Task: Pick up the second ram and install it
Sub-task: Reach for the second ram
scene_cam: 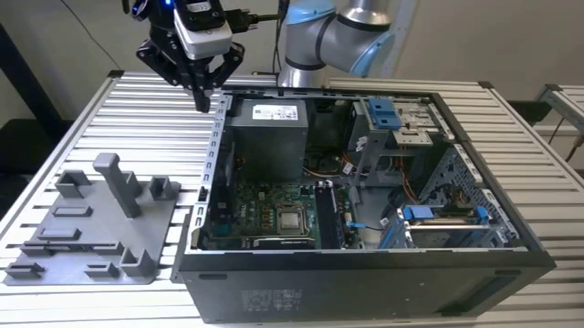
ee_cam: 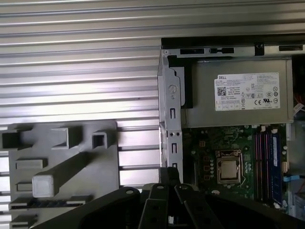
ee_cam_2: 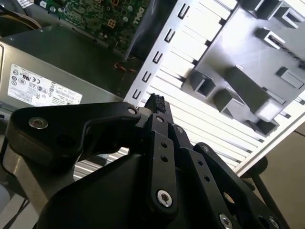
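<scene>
Tool (scene_cam: 202, 99) hangs above the slatted tabletop (scene_cam: 155, 130), just outside the computer case (scene_cam: 365, 287) at its far corner on the exterior view's left, with my arm (scene_cam: 342, 31) reaching in from behind the case. Tool is clenched: the fingertips (ee_cam_2: 155, 101) press together into one dark point aimed downward, and I see no board between them. The case lies open on its side. Inside it, nearest the tool, sits the grey power supply (scene_cam: 269, 140). Beyond that lies the green motherboard (scene_cam: 264, 195) with the square processor socket (scene_cam: 290, 220) near the middle. In the first wrist view a narrow bluish board (ee_cam: 275, 164) stands seated in the memory slots, on the side of the socket away from the tool. Outside the case, on the exterior view's left, a grey fixture (scene_cam: 91, 229) rests on the tabletop, carrying a tall post and several pockets. In the first wrist view a thin dark strip lies edge-on in a long slot of that fixture, well apart from the case. I take it for the second ram (ee_cam: 50, 204), though I cannot be sure. The tool touches neither the fixture nor the case.
</scene>
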{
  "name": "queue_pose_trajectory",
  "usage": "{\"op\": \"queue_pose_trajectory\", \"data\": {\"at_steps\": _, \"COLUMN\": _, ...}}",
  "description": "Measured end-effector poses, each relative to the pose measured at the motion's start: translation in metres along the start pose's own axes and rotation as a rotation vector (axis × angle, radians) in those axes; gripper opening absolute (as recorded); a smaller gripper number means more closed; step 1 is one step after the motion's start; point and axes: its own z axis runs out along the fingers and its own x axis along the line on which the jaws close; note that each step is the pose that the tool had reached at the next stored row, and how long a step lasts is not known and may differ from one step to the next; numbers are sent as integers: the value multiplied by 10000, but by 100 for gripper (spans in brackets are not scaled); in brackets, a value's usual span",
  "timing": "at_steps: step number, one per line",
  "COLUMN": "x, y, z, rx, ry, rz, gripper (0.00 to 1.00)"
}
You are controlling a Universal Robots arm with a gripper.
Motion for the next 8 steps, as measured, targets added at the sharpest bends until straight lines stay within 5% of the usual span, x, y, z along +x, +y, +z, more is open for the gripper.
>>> {"op": "queue_pose_trajectory", "data": {"at_steps": 8, "x": 110, "y": -36, "z": -3, "rx": 0, "ry": 0, "rz": 0, "gripper": 11}}
